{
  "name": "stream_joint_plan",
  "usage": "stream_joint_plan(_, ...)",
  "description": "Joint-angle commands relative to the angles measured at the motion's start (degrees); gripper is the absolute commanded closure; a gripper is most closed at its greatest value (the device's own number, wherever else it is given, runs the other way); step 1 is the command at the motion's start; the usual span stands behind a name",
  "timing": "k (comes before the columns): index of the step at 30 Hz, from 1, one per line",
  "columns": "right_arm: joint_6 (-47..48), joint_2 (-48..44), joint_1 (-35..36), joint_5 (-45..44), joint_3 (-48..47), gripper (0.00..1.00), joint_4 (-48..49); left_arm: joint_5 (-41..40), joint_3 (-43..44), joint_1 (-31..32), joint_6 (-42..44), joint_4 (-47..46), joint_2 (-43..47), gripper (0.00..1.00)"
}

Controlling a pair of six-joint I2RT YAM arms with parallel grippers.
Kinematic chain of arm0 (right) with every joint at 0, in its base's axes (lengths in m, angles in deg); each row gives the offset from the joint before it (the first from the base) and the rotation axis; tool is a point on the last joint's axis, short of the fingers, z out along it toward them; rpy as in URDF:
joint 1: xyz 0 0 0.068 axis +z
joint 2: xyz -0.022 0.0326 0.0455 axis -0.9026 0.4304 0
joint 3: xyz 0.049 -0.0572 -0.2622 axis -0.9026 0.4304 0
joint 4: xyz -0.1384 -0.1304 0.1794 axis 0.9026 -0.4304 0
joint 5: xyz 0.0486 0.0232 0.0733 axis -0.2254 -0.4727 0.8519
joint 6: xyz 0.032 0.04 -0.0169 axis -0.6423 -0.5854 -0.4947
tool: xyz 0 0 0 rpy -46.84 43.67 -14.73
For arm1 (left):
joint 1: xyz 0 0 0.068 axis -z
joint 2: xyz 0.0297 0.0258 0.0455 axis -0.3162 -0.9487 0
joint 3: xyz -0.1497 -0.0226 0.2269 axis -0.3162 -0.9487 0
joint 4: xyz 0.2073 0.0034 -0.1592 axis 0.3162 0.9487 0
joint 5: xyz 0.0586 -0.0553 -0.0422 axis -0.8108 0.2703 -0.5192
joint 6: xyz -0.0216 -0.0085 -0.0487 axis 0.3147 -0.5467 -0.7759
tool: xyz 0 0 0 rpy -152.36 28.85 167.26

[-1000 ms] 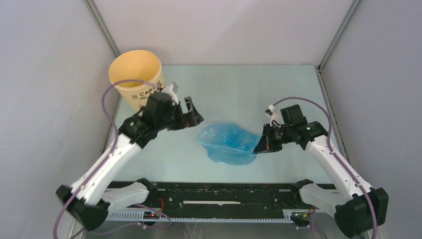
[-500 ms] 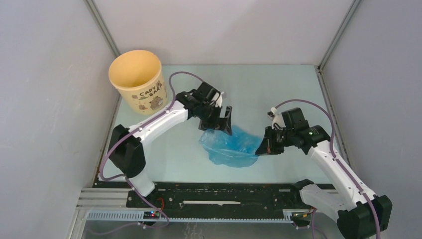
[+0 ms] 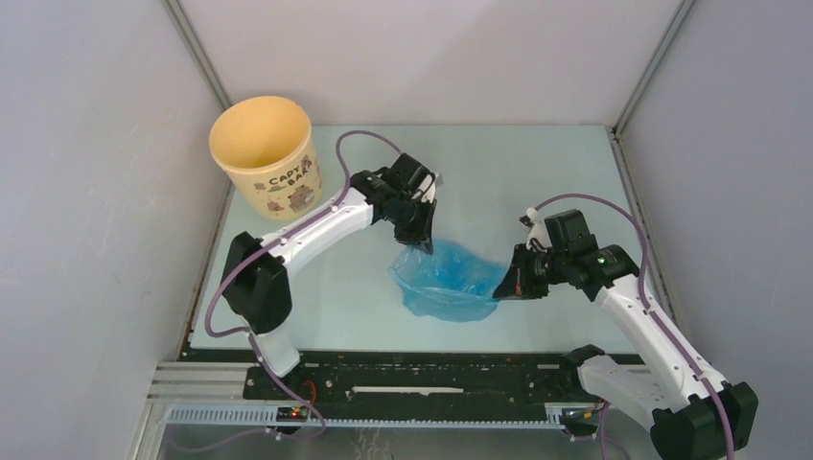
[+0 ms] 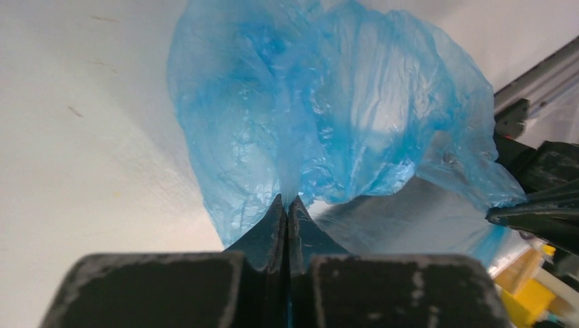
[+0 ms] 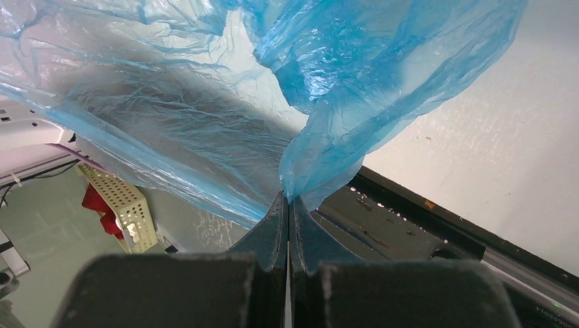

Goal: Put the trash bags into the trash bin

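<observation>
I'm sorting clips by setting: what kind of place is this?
Probably a lab test cell for robot trials: plain white panels enclose a pale table, two robot arms are bolted to a rail at its near edge, and the props are a bin and a blue bag.

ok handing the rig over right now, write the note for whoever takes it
Left gripper: shut on the back-left edge of the bag.
Right gripper: shut on its right edge.
The blue bag is spread between them over the middle of the table. The bin stands upright at the back left, with nothing seen inside.
Done: both grips.
Left: lift the bag, carry it to the bin, drop it in.
</observation>
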Motion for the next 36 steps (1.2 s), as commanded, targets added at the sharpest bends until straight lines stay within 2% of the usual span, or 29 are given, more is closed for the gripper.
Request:
stream_joint_plan(1, -4.06, -1.38, 0.23, -0.99, -1.18, 1.0, 0.2, -9.43, 6.01, -0.15, 1.41, 1.01, 3.27, 1.0)
stream_joint_plan(3, -6.33, -1.64, -0.19, -0.91, -2.08, 0.97, 0.31, -13.21, 4.43, -0.19, 1.45, -1.51, 8.03, 1.0)
stream_joint_plan(5, -9.23, -2.0, -1.59, -0.22, -2.61, 0.88, 0.21, -16.28, 0.1, -0.19, 0.23, -5.92, 14.07, 1.0)
stream_joint_plan(10, -16.89, -2.28, -8.92, 7.38, -2.59, 0.35, 1.78, -14.9, -16.69, -0.13, -7.59, -23.67, 29.68, 1.0)
stream_joint_plan(12, -20.74, -2.16, -12.06, 10.99, -2.39, 0.22, 4.21, -14.31, -22.71, -0.2, -10.81, -29.62, 34.18, 1.0)
stream_joint_plan(15, -28.03, -1.93, -13.68, 14.73, -0.09, 0.13, 12.04, -15.8, -27.4, 0.05, -13.41, -33.77, 38.47, 1.0)
stream_joint_plan(20, -38.87, -0.2, -9.89, 17.13, 7.62, 0.1, 29.58, -16.56, -29.72, 0.01, -16.54, -37.28, 41.23, 1.0)
stream_joint_plan(24, -39.53, 4.62, -8.3, 17.35, 13.65, 0.1, 37.44, -16.02, -28.69, 0.05, -16.35, -38.39, 42.07, 1.0)
stream_joint_plan(28, -41.66, 11.66, -6.09, 21.21, 17.97, 0.11, 52.5, -15.68, -26.41, 0.05, -15.89, -38.96, 42.95, 1.0)
stream_joint_plan(33, -48.35, 17.41, -1.15, 19.51, 18.01, 0.12, 60.35, -15.23, -22.92, 0.04, -14.32, -38.67, 42.33, 1.0)
stream_joint_plan(36, -53.2, 19.32, -1.13, 17.73, 18.01, 0.12, 61.35, -14.37, -21.99, 0.01, -14.09, -38.45, 41.28, 1.0)
